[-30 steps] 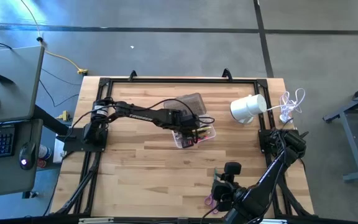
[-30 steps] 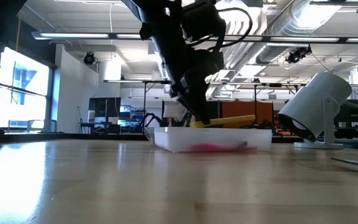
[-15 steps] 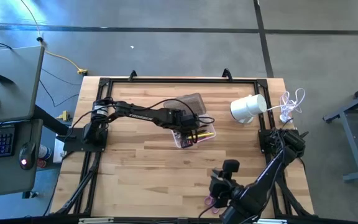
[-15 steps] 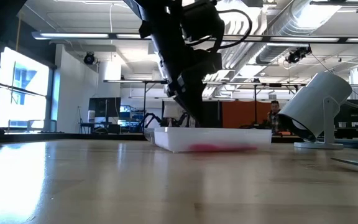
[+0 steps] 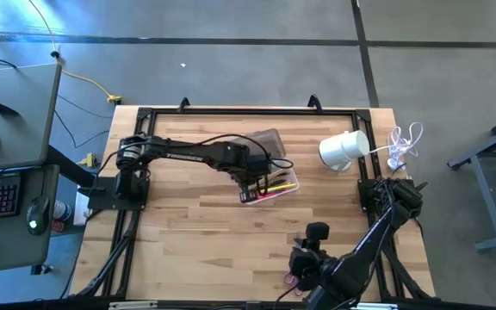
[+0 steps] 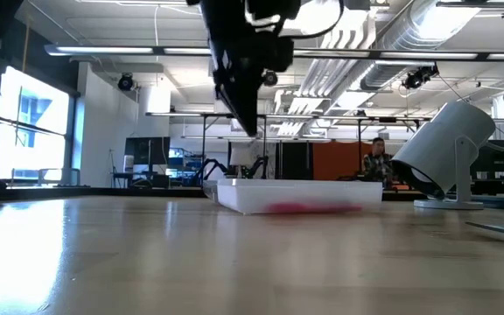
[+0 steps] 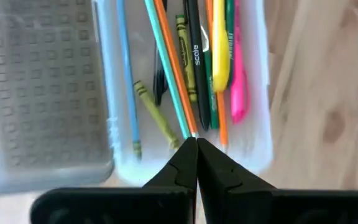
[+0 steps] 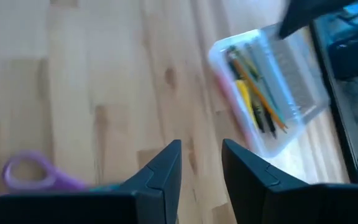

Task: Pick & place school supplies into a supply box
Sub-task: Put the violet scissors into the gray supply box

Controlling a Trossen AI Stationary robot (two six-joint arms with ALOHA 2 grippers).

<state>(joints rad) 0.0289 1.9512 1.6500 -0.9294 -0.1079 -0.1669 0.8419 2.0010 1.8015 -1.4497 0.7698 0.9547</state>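
The supply box (image 5: 270, 186) is a clear case lying open on the table's middle, its textured lid (image 7: 42, 87) folded back. Several pencils and pens (image 7: 197, 68) lie in it: orange, green, black, blue, a yellow marker, a pink one. My left gripper (image 7: 196, 142) is shut and empty, hovering above the box's end (image 6: 250, 129), clear of its rim. Purple-handled scissors (image 8: 27, 172) lie on the wood near the table's near edge (image 5: 291, 277). My right gripper (image 8: 201, 149) is open, raised above the scissors, touching nothing.
A white cylindrical object (image 5: 344, 148) stands right of the box, with a white cable bundle (image 5: 403, 145) past it at the right edge. A black frame (image 5: 231, 110) runs along the table's edges. Bare wood lies between the box and the scissors. A person (image 6: 376, 164) shows in the room behind.
My left gripper has let a yellow marker down into the box, then risen clear of it and drawn slightly toward the table's left. The marker now lies among the pens. My right gripper has stayed nearly in place, above the scissors.
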